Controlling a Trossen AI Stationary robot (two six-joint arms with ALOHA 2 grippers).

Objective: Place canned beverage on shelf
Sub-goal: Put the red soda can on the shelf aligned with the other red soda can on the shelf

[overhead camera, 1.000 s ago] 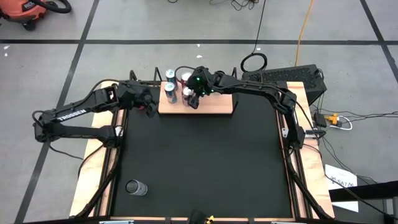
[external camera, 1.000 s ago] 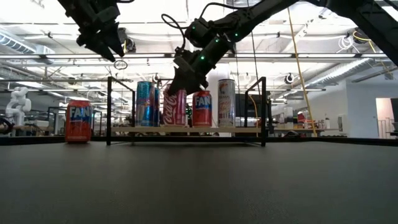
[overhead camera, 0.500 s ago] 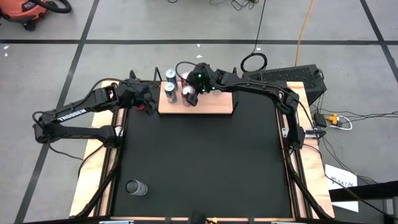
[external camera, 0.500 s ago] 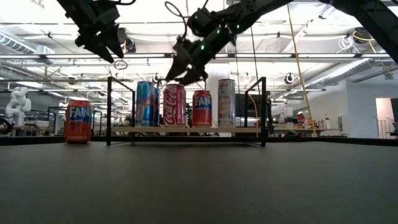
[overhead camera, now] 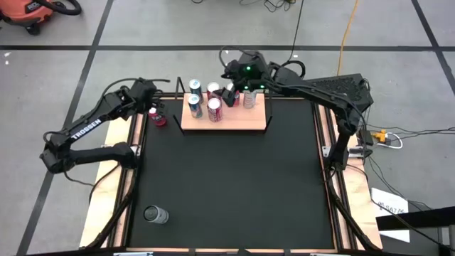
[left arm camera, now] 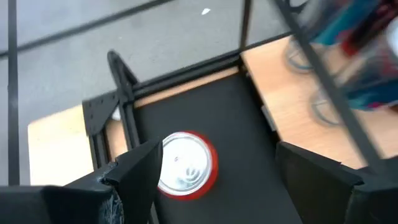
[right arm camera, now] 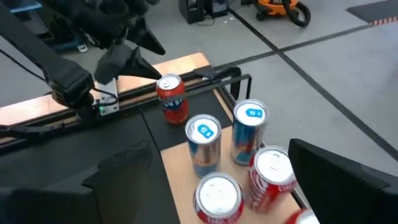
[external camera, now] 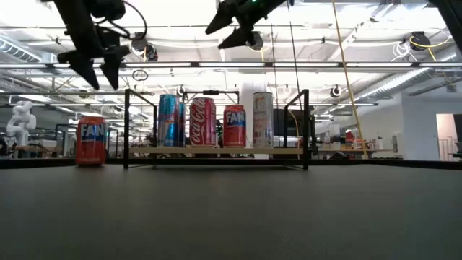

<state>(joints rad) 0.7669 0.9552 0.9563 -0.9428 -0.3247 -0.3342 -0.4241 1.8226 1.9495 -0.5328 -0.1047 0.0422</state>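
Note:
The shelf (overhead camera: 234, 121), a light-wood board with black corner rods, carries several upright cans, among them a red Coca-Cola can (external camera: 202, 121) and blue cans (right arm camera: 203, 140). An orange-red Fanta can (external camera: 91, 140) stands on the black table just left of the shelf. My left gripper (external camera: 97, 72) hangs open above that can, whose top (left arm camera: 182, 165) shows between the fingers, apart from them. My right gripper (external camera: 232, 25) is open, high over the shelf's cans (right arm camera: 217, 196), with nothing between its fingers.
A grey can (overhead camera: 155, 214) stands at the table's near left corner. The black tabletop (overhead camera: 227, 185) stretches in front of the shelf. The shelf's black rods (external camera: 128, 126) rise beside the Fanta can. Cables and a vacuum cleaner lie on the floor beyond.
My right gripper has risen from around the Coca-Cola can to well above the shelf; the can stays upright on the board. My left gripper has swung toward the table's left edge and slightly down, turning, and now hangs over the Fanta can.

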